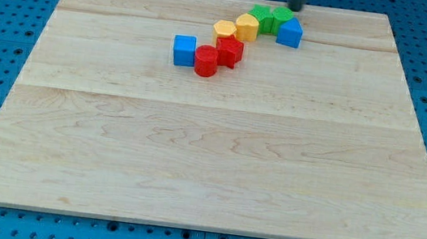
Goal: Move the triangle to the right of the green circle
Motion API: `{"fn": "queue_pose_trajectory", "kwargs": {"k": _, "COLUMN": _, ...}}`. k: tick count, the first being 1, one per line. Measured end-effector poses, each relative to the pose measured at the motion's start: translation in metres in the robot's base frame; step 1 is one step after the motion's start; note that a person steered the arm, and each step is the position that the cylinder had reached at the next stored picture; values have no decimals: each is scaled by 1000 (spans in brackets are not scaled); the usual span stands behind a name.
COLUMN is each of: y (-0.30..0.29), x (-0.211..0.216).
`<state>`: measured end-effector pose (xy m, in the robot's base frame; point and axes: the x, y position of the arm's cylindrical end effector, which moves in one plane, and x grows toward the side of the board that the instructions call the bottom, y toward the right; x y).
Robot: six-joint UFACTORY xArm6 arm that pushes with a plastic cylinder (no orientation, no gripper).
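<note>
Near bench (206, 176) top edge, rod tip (296, 8) hovers beside blue triangle (290, 33), right of green blocks (271, 18). No claw fitted. Approach step; next, short nudge.

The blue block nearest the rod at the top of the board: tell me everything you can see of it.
The blue block is a small, solid-looking piece in glossy blue, shape hard to make out, possibly the triangle. It sits flat on the wooden board near the view's top edge, at the right end of the block chain. A green block touches it from above-left. My tip stands just above it, close, contact unclear.
</note>
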<state>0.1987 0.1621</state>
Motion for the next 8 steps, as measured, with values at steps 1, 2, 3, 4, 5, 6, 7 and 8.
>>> {"fn": "queue_pose_trajectory", "kwargs": {"k": 1, "y": 54, "x": 26}}
{"fn": "queue_pose_trajectory", "kwargs": {"k": 2, "y": 43, "x": 73}}
{"fn": "queue_pose_trajectory", "kwargs": {"k": 3, "y": 42, "x": 104}}
{"fn": "queue_pose_trajectory", "kwargs": {"k": 4, "y": 12, "x": 114}}
{"fn": "queue_pose_trajectory", "kwargs": {"k": 5, "y": -48, "x": 114}}
{"fn": "queue_pose_trajectory", "kwargs": {"k": 6, "y": -109, "x": 114}}
{"fn": "queue_pose_trajectory", "kwargs": {"k": 7, "y": -110, "x": 99}}
{"fn": "queue_pose_trajectory", "kwargs": {"k": 8, "y": -96, "x": 91}}
